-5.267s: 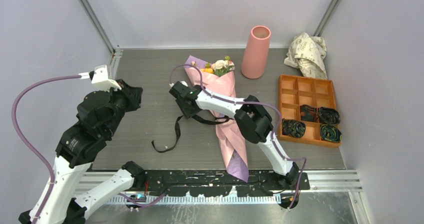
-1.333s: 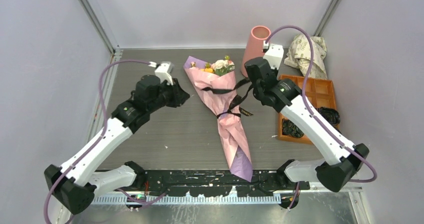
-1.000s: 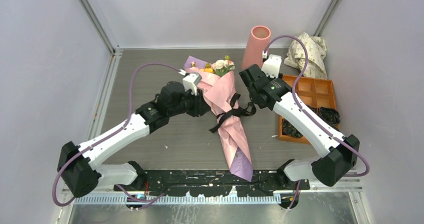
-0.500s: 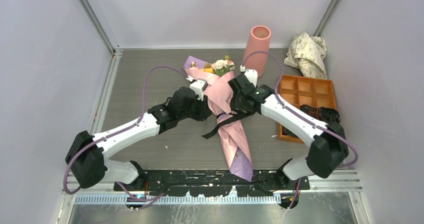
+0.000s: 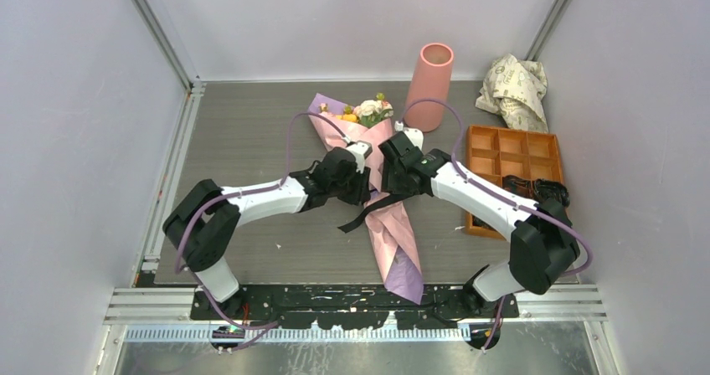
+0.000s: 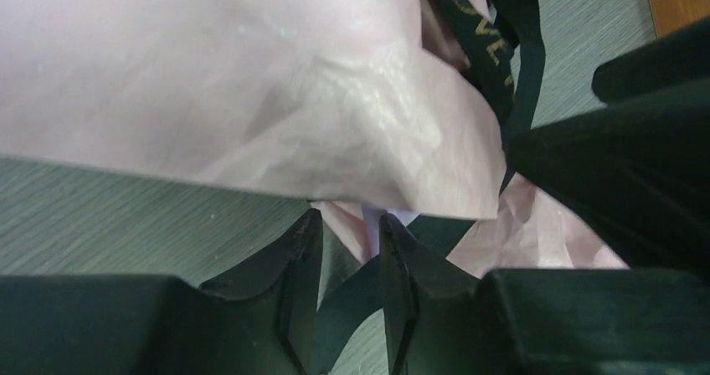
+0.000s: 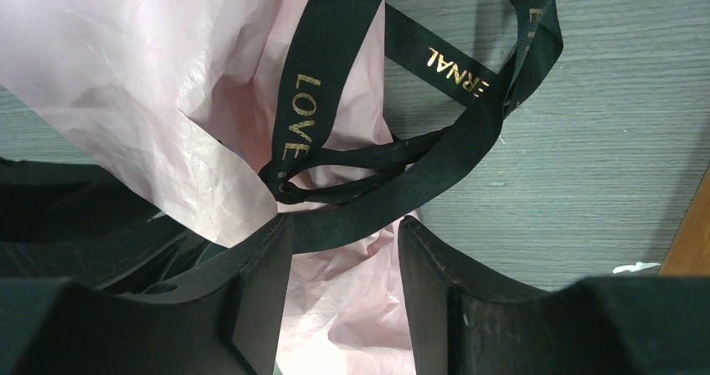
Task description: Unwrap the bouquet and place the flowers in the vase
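The bouquet point(image 5: 393, 224) lies lengthwise on the table, a pink and lilac paper cone with the flowers point(image 5: 368, 110) at its far end. The salmon-pink vase point(image 5: 429, 86) stands upright behind it. A loosened black ribbon point(image 5: 358, 216) trails off the cone's left side. Both grippers meet at the cone's waist. My left gripper point(image 6: 347, 224) has its jaws a narrow gap apart, with a pink paper edge point(image 6: 251, 82) and ribbon just beyond its tips. My right gripper point(image 7: 345, 233) stands open over pink paper, and the knotted ribbon point(image 7: 335, 65) crosses its fingertips.
An orange compartment tray point(image 5: 511, 145) sits at the right, with coiled dark ribbons in its near cells. Crumpled cream printed paper point(image 5: 512, 82) lies in the back right corner. Grey walls close in the table on three sides.
Both arms have swung inward over the last second and now meet at the bouquet's middle. The loose ribbon end has shifted to the cone's left side.
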### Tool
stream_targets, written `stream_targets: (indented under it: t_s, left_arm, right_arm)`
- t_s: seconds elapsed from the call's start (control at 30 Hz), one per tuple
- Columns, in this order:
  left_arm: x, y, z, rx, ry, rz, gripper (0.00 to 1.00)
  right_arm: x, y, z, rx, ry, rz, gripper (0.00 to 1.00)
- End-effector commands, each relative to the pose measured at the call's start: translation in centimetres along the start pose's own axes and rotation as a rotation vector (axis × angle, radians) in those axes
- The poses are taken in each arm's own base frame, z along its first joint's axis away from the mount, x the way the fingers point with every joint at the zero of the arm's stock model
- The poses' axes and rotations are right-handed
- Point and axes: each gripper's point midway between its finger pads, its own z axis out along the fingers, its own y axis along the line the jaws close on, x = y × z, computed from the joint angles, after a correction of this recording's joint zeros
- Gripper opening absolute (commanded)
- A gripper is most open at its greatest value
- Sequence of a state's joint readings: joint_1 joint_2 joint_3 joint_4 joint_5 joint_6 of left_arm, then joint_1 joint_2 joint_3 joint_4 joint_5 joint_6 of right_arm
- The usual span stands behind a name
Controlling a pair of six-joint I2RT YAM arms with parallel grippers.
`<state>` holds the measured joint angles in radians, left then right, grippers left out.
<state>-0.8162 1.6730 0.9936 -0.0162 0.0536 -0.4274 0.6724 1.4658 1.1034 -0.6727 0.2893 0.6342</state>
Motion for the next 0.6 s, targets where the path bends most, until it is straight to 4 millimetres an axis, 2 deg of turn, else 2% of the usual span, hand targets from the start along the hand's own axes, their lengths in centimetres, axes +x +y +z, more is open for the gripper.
stream_targets:
  t_s: [0.0,0.17,0.3,0.43,0.57]
  left_arm:
    - [-5.6,-2.2,0.2,0.080,-0.151,0.034,0.33]
    - [-5.9,-2.1,0.6,0.081,-0.162,0.038,0.37]
    - [-5.9,-2.0,1.6,0.097,-0.145,0.035,0.36]
    - [-4.6,-2.3,2.5,0.126,-0.092,0.033,0.32]
    - [-3.6,-2.1,2.4,0.133,-0.085,0.020,0.29]
  right_arm:
    - [-1.0,0.7,-0.9,-0.058,-0.052,0.033,0.55]
    - [-0.8,0.7,-0.7,-0.057,-0.049,0.023,0.55]
    - [-0.8,0.8,-0.4,-0.059,-0.046,0.022,0.55]
    - [-1.2,0.9,-0.5,-0.059,-0.063,0.032,0.55]
    - [-1.3,1.3,0.1,-0.064,-0.057,0.018,0.53]
